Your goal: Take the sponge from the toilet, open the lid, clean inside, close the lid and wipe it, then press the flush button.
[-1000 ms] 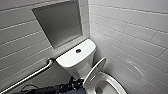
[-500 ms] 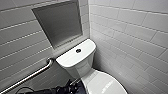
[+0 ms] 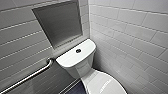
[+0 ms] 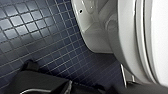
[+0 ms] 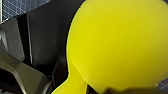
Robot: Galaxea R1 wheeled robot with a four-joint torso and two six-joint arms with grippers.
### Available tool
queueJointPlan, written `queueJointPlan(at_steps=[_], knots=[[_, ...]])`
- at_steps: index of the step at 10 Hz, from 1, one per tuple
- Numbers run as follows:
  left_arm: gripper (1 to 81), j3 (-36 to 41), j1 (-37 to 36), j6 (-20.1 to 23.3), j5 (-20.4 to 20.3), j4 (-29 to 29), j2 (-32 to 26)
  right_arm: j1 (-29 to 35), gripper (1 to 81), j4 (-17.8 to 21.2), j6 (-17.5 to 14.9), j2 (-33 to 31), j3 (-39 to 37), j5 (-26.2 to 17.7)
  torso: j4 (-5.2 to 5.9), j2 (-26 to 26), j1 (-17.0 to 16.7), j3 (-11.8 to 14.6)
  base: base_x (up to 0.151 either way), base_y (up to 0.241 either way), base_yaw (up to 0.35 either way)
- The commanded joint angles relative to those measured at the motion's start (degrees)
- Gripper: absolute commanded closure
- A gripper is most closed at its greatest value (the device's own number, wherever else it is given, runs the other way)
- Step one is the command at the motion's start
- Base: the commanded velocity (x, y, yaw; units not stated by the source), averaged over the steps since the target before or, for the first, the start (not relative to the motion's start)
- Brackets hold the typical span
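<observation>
The white toilet stands in the corner, with a round flush button on its flat tank top. Its lid lies flat over the bowl. The left wrist view looks along the outside of the bowl, with the stacked rims of seat and lid beside it above dark blue floor tiles. The bright yellow-green sponge looms very close in the right wrist view, and my right gripper is shut on it. My left gripper is open and holds nothing.
A steel grab bar runs along the grey tiled wall left of the toilet. A recessed niche sits above the tank. White tiled wall closes in right of the toilet. Dark robot parts lie low over the floor.
The lid has dropped from half-raised to flat on the bowl. The dark arm at the lower edge of the head view has pulled back.
</observation>
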Motion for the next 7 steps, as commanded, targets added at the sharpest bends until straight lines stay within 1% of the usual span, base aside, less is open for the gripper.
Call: queueJointPlan(at_steps=[1,2,4,5,6,7], knots=[[1.0,2.10,10.55,3.96,3.51,15.20,-3.65,0.12,81.1,-0.87,0.25,-0.88,-0.71,-4.72,0.00,0.00,0.00,0.00,0.000,0.000,0.000],[1.0,0.51,13.45,3.96,3.24,16.71,-3.13,-0.32,81.1,-1.14,0.25,-0.43,-1.60,-4.90,0.00,0.00,0.00,0.00,0.000,0.000,0.000],[1.0,-2.04,17.76,4.05,3.33,17.67,-1.72,-1.20,81.1,-1.31,-0.01,0.80,-3.18,-5.43,0.00,0.00,0.00,0.00,0.000,0.000,0.000],[1.0,-3.17,19.70,4.05,3.33,19.86,-0.50,-1.55,81.1,-2.53,-0.01,0.80,-3.01,-5.08,0.00,0.00,0.00,0.02,0.000,0.000,0.000],[1.0,-5.03,21.81,4.05,3.15,22.07,0.92,-2.17,81.1,-4.56,0.25,-0.59,-1.09,-3.34,0.00,0.00,0.00,0.02,0.000,0.000,0.000],[1.0,-7.74,23.31,4.05,3.06,23.64,2.84,-2.70,81.1,-5.09,0.34,-3.05,2.93,1.23,0.00,-0.02,0.00,0.02,0.000,0.000,0.000]])
